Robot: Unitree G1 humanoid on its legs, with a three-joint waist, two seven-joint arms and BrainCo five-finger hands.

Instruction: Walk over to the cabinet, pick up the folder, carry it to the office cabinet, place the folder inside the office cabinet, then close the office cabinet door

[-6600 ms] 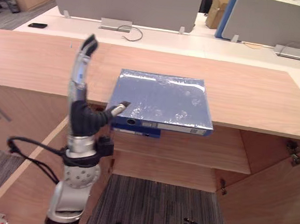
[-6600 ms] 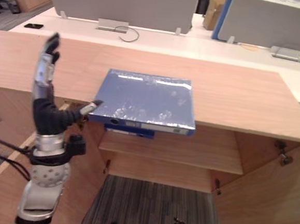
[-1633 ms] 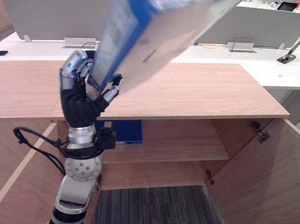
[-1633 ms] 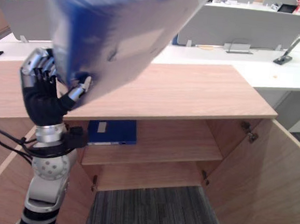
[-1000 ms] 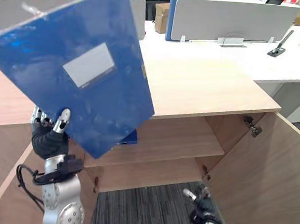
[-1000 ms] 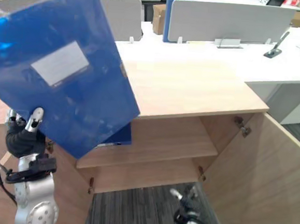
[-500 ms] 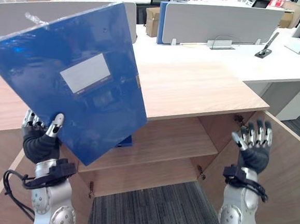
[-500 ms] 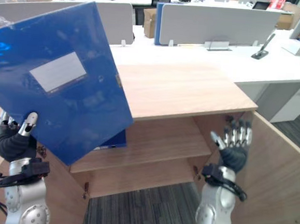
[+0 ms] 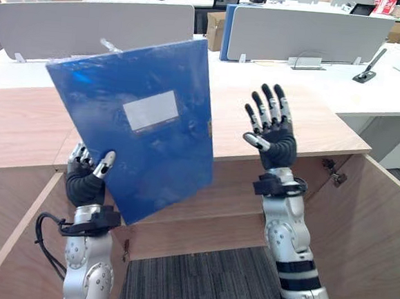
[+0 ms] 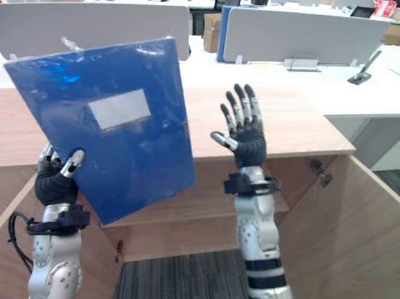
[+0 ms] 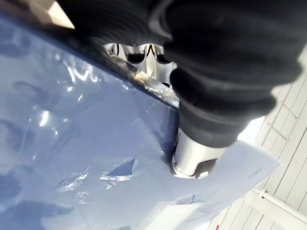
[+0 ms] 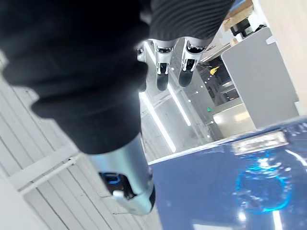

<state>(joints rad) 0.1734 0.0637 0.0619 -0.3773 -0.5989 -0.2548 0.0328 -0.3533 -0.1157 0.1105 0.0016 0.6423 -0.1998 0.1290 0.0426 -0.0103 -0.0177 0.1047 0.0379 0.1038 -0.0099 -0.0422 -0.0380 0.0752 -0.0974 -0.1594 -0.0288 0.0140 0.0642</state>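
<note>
Folder [image 9: 151, 152] upright, left robot hand [image 9: 84, 184] pinching its left edge.

Nothing legible, even folder [image 9: 160, 170] label [image 9: 150, 109].

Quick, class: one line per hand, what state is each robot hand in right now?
Left hand: shut on the blue folder, gripping its left edge.
Right hand: open, fingers spread, holding nothing.

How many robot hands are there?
2. The left hand grips the blue folder by its left edge. The right hand is held up beside it, fingers spread, touching nothing.
</note>
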